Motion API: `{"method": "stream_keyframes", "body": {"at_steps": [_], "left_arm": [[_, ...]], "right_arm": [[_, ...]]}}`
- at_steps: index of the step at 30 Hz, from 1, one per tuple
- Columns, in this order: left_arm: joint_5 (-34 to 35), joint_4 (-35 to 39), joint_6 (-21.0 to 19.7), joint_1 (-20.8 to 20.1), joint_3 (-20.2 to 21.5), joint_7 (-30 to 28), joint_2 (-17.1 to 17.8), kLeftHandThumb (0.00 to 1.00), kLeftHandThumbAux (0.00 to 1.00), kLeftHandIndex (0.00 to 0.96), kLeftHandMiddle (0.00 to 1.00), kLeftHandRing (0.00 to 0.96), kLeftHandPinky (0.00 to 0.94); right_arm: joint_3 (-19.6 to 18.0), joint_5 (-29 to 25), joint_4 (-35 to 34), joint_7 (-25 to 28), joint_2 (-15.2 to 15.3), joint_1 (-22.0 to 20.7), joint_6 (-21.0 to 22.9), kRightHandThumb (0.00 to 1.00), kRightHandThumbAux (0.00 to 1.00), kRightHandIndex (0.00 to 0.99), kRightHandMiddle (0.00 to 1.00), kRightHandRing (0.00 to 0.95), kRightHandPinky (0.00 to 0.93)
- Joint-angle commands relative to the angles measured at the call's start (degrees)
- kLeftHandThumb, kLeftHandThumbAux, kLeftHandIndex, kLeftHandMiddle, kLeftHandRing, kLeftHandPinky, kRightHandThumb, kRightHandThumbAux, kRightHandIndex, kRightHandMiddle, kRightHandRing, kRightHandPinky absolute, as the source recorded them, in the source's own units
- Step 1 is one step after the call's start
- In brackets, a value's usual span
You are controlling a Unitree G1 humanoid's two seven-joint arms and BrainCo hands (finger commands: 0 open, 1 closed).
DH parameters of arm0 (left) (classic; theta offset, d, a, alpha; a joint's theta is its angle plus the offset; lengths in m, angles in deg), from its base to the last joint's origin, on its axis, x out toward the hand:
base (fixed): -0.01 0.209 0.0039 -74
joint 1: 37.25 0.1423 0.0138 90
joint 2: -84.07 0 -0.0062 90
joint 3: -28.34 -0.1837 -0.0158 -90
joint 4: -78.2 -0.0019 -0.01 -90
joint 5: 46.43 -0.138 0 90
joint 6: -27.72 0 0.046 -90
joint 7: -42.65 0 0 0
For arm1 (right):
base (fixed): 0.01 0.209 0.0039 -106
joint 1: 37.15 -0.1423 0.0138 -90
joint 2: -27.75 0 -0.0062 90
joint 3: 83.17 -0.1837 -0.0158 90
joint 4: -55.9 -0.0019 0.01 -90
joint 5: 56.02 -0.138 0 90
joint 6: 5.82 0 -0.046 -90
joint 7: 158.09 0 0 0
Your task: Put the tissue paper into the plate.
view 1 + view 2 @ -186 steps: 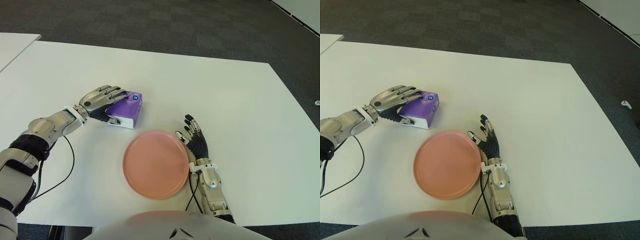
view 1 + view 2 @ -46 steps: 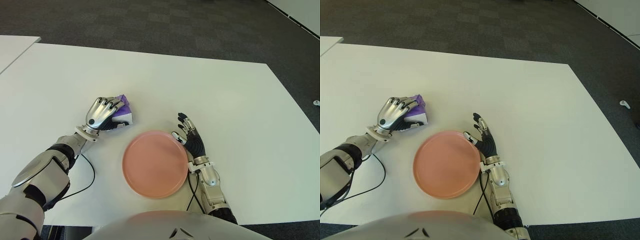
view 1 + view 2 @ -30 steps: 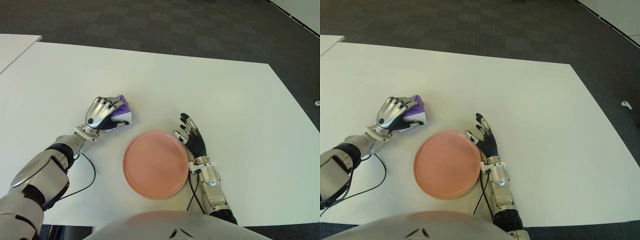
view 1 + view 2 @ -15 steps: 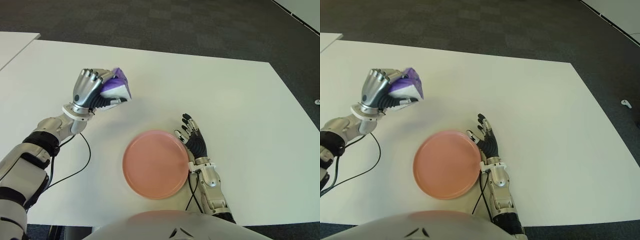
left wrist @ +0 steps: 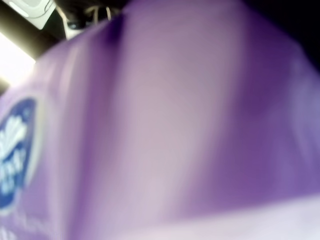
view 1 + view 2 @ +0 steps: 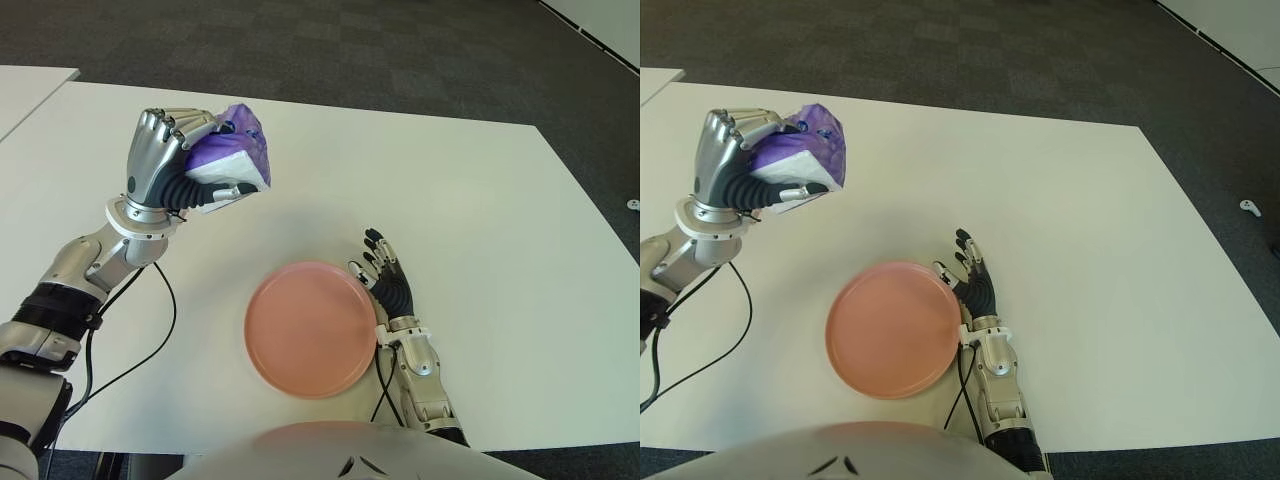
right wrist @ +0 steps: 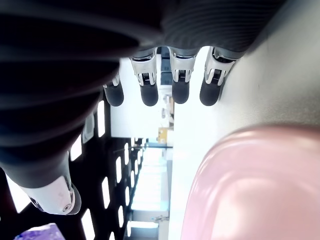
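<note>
My left hand is raised above the table's left part, fingers curled around a purple and white tissue paper pack. The pack fills the left wrist view. A pink plate lies empty on the white table, below and to the right of the held pack. My right hand shows just right of the plate's rim with its fingers straight and spread, holding nothing.
A black cable trails from my left arm over the table's near left. A second white table's corner shows at far left. Dark carpet lies beyond the far edge.
My left hand has lifted the tissue pack off the table, higher and closer to the camera than half a second ago. The right hand and plate have stayed put.
</note>
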Motion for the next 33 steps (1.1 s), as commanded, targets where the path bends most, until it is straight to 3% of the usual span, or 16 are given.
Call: {"method": "stream_keyframes", "body": {"at_steps": [1, 4, 8, 12, 15, 18, 20, 26, 33], "left_arm": [[5.17, 9.57, -1.66, 3.56, 4.77, -7.18, -1.86, 0.746, 0.697, 0.443, 0.867, 0.865, 0.863], [7.4, 14.73, -3.27, 4.81, 6.7, -11.44, -3.81, 0.746, 0.697, 0.443, 0.869, 0.867, 0.864], [9.99, 20.45, -3.54, 6.17, 5.81, -16.19, -7.89, 0.747, 0.697, 0.443, 0.871, 0.871, 0.866], [13.44, 23.7, -3.76, 9.8, 0.51, -22.98, -12.03, 0.748, 0.697, 0.443, 0.872, 0.873, 0.869], [21.38, 22.09, -1.29, 11.55, -3.12, -30.9, -11.08, 0.749, 0.697, 0.443, 0.873, 0.873, 0.866], [25.1, 22.54, -0.26, 13.38, -3.24, -36.62, -9.94, 0.749, 0.698, 0.443, 0.872, 0.871, 0.863], [24.73, 22.74, -0.75, 14.01, -4.54, -41.41, -9.15, 0.749, 0.698, 0.443, 0.871, 0.87, 0.863], [24.61, 16.32, 5.38, 12.11, -7.24, -51.8, -6.27, 0.748, 0.698, 0.443, 0.861, 0.864, 0.862], [21.76, 14.32, 3.45, 13.69, -5.71, -58.75, -4.29, 0.748, 0.697, 0.443, 0.848, 0.853, 0.851]], "right_arm": [[-0.26, 0.32, 4.92, -0.22, 0.33, 3.45, 5.27, 0.0, 0.635, 0.0, 0.0, 0.0, 0.0], [-0.21, 0.48, 4.78, -0.34, 0.41, 3.37, 5.51, 0.0, 0.634, 0.0, 0.0, 0.0, 0.0], [-0.04, 0.85, 4.29, -0.46, 0.5, 3.42, 6.32, 0.0, 0.632, 0.0, 0.0, 0.0, 0.0], [0.24, 1.52, 3.63, -0.92, 0.45, 3.49, 7.19, 0.0, 0.625, 0.0, 0.0, 0.0, 0.0], [0.39, 1.88, 3.31, -1.18, 0.34, 3.44, 7.72, 0.0, 0.617, 0.0, 0.0, 0.0, 0.0], [0.45, 2.05, 3.1, -1.28, 0.21, 3.35, 8.17, 0.0, 0.61, 0.0, 0.0, 0.0, 0.0], [0.54, 2.12, 2.82, -1.43, 0.05, 3.39, 8.42, 0.0, 0.606, 0.0, 0.0, 0.0, 0.0], [0.62, 2.07, 2.3, -1.84, -0.27, 3.62, 8.7, 0.0, 0.611, 0.0, 0.0, 0.0, 0.0], [0.78, 2.22, 2.03, -2.02, -0.3, 3.68, 9.28, 0.0, 0.613, 0.0, 0.0, 0.0, 0.0]]}}
